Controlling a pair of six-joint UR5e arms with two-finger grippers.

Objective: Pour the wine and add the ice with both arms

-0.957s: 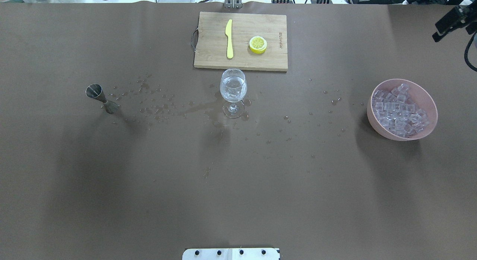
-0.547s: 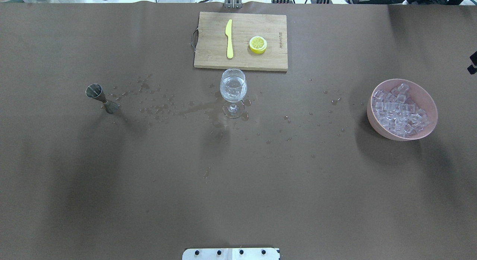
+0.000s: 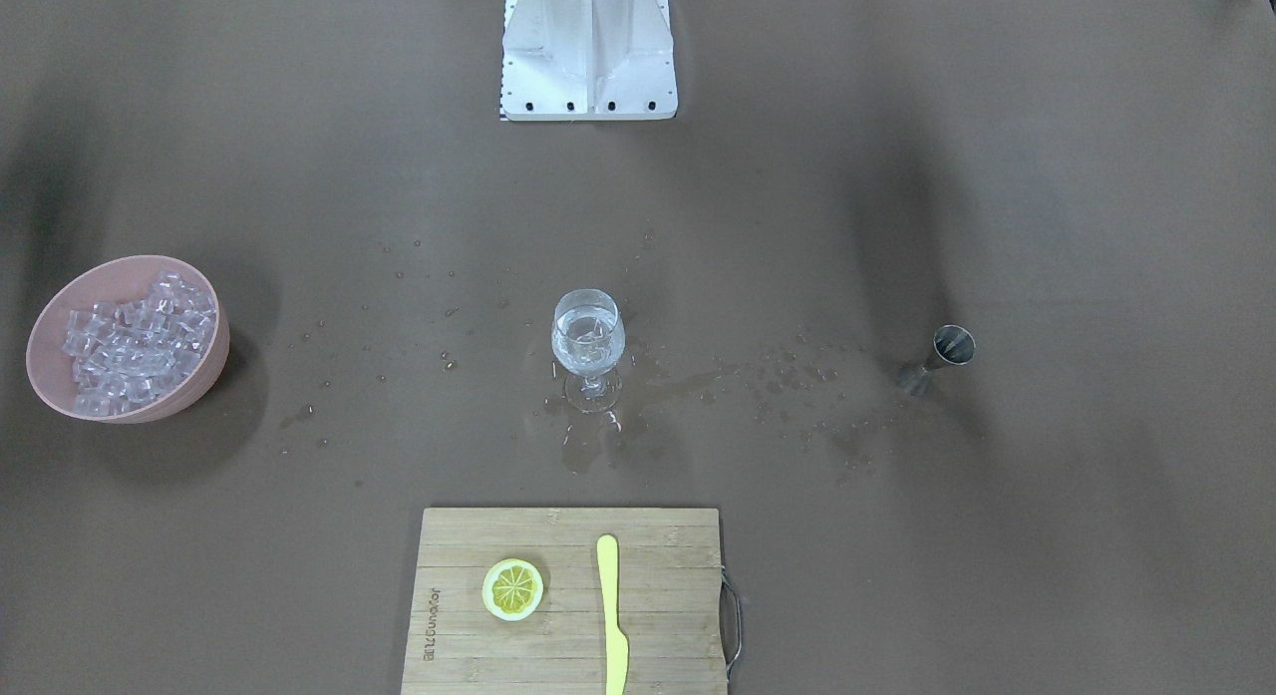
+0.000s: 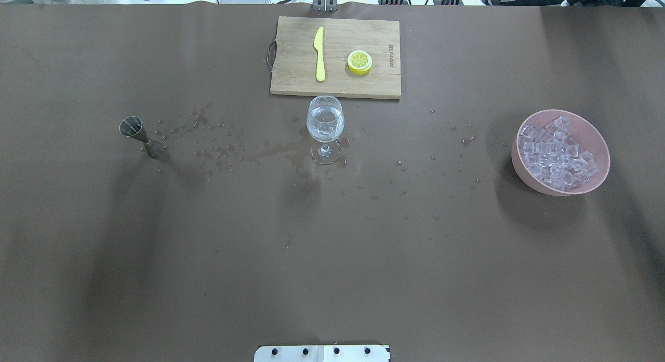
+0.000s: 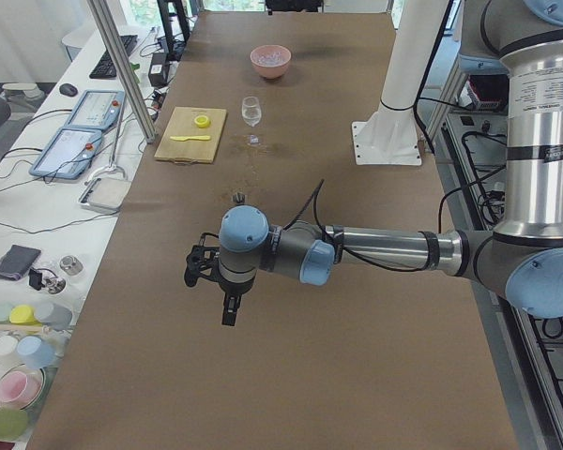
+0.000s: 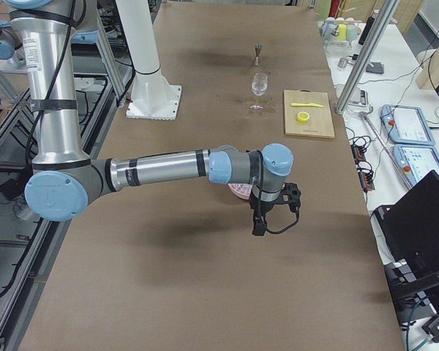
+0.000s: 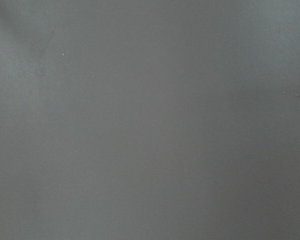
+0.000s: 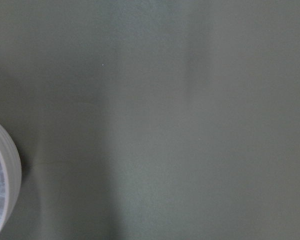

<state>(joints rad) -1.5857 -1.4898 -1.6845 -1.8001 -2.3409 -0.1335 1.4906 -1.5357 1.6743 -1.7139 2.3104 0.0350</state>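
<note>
A wine glass (image 4: pixel 325 124) stands mid-table, holding clear wine and what looks like an ice cube; it also shows in the front view (image 3: pixel 588 341). A pink bowl (image 4: pixel 590 131) at the right holds a heap of ice (image 4: pixel 556 154). A steel jigger (image 4: pixel 140 137) stands upright at the left. My left gripper (image 5: pixel 227 309) shows only in the exterior left view, pointing down beyond the jigger's end of the table. My right gripper (image 6: pixel 259 224) shows mainly in the exterior right view, just past the bowl. I cannot tell whether either is open or shut.
A wooden cutting board (image 4: pixel 291 71) at the far edge carries a yellow knife (image 4: pixel 319 53) and a lemon slice (image 4: pixel 359 62). Water drops and a wet patch (image 4: pixel 275 151) lie around the glass. The white stand's base (image 4: pixel 322 353) sits at the near edge.
The right gripper, at the overhead view's upper right a second ago, slid off the right edge and is now out of that view. Glass, jigger and bowl have not moved.
</note>
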